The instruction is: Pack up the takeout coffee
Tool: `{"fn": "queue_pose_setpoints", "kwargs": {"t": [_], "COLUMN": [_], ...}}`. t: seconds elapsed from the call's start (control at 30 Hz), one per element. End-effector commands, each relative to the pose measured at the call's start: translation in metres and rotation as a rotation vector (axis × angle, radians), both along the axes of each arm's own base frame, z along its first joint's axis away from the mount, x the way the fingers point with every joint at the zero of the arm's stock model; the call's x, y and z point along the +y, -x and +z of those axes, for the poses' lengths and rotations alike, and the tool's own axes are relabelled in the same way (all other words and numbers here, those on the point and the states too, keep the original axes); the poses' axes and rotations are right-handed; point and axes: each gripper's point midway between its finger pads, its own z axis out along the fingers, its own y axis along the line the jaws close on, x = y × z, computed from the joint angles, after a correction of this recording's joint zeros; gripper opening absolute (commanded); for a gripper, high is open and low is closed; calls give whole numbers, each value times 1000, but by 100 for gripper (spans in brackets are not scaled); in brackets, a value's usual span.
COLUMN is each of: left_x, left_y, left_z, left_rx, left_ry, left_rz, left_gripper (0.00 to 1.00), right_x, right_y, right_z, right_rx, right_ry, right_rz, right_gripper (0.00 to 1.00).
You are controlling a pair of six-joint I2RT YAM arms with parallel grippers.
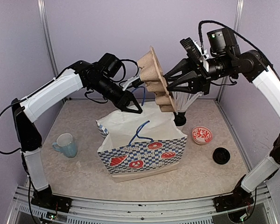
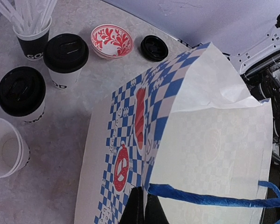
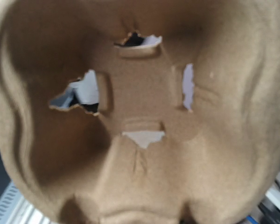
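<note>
My left arm (image 1: pixel 51 91) and right arm (image 1: pixel 273 91) wear white shells, black joints and thin looping black cables.

Soft, even light fills the overhead view; faint shadows lie under the paper bag (image 1: pixel 140 154). The cardboard tray (image 3: pixel 144 154) looks blurred up close, darkest toward ten o'clock.

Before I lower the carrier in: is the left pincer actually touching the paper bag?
Touching. The left wrist view shows the left pincer closed on the paper bag at its rim, beside the blue handle.
</note>
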Motion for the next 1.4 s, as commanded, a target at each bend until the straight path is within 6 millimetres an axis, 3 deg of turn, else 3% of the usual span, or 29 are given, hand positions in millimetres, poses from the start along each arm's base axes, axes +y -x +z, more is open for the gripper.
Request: {"fn": "queue_pose_setpoints", "kwargs": {"t": [0.0,0.33,0.57,0.73,0.77,0.8,0.93,1.1,1.23,1.37], "left_x": [-18,-52,-53,-39,-35,-30,-11,6,24,48], "left_y": [7,23,7,-22,-27,-33,-46,-47,-51,-61], "left_z": [3,-14,-7,20,30,36,63,76,82,90], "left_rx": [27,77,15,-81,-98,-108,-153,-187,-195,-231], "left_ry": [38,42,35,60,79,90,150,179,190,204], "left_rz": [-74,-147,-82,53,75,103,165,192,251,329], "left_gripper": [0,1,30,51,61,64,66,67,68,68], "right_x": [20,28,28,28,28,28,29,32,34,37], "right_y": [16,29,26,22,21,21,15,12,12,-5], "right_z": [-25,-62,-88,-103,-106,-108,-122,-129,-109,-84], "right_rx": [11,1,26,44,46,51,66,87,55,-24], "right_ry": [71,173,247,297,306,316,366,385,337,271], "right_rz": [81,148,140,130,129,127,116,117,109,2], "right_gripper": [12,11,11,10,10,10,10,7,5,3]}}
